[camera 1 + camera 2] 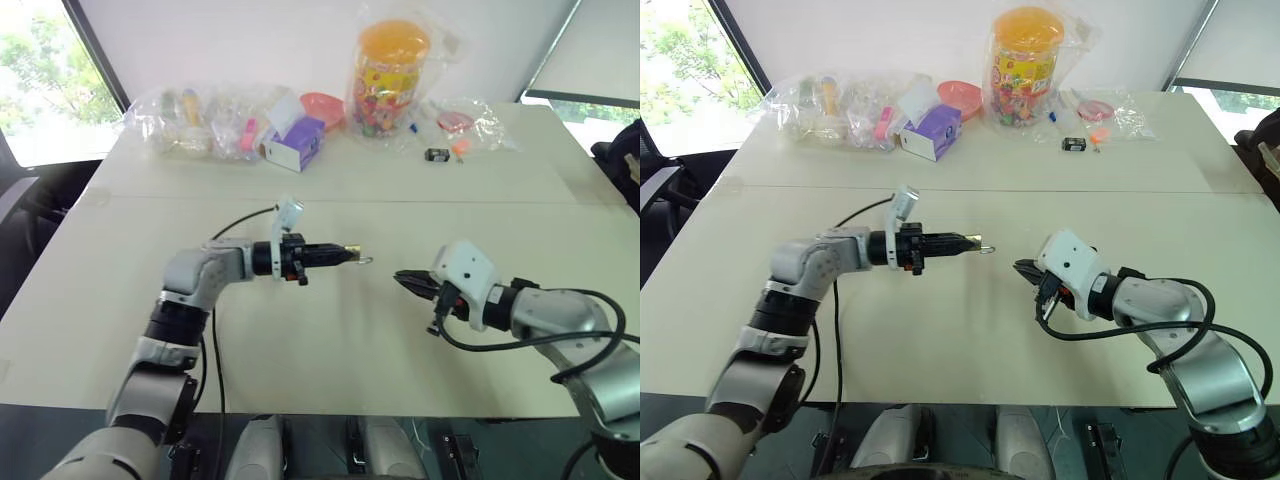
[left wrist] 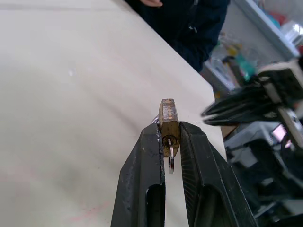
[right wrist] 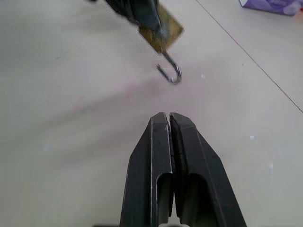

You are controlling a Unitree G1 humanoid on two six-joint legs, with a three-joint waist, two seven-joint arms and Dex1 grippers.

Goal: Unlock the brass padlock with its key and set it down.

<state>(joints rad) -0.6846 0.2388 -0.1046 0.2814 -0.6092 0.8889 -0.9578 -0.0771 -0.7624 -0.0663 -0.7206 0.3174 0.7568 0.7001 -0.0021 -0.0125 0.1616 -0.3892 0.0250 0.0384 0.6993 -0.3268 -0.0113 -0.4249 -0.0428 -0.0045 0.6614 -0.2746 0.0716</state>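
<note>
My left gripper (image 1: 342, 253) is shut on the small brass padlock (image 1: 353, 252) and holds it level above the middle of the white table (image 1: 330, 330). The padlock's silvery shackle (image 3: 171, 71) hangs free as an open hook. In the left wrist view the padlock (image 2: 169, 118) sits between the fingertips, and the key (image 2: 171, 152), with a small ring, sticks out of its keyhole. My right gripper (image 1: 400, 275) is shut with nothing in it. It hovers a short way to the right of the padlock and points at it.
Clutter lines the table's far edge: clear plastic bags (image 1: 195, 120), a purple box (image 1: 293, 143), a red bowl (image 1: 322, 105), an orange-lidded jar (image 1: 388, 75) and a small black object (image 1: 436, 155). A person in dark clothing (image 2: 189, 23) stands beyond the table.
</note>
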